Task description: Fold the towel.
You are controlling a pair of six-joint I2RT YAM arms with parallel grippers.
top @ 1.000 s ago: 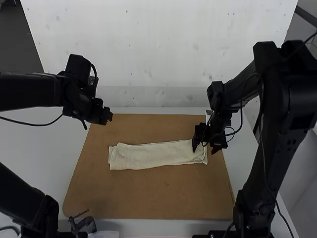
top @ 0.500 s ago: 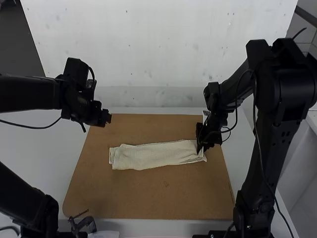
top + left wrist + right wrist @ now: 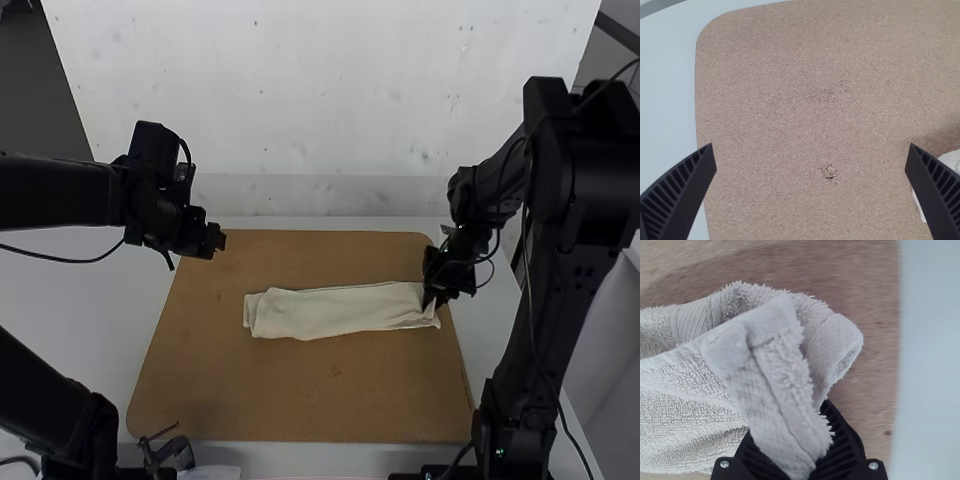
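Well, the right pincer (image 3: 432, 297) grips the towel (image 3: 335, 311) at one end.

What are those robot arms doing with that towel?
The robot's right pincer is pinching one end of the pale towel. The towel is already folded into a long, narrow strip, lying across a brown board. The left pincer is open above the board and isn't holding anything. It looks like the robot is partway through folding the towel.
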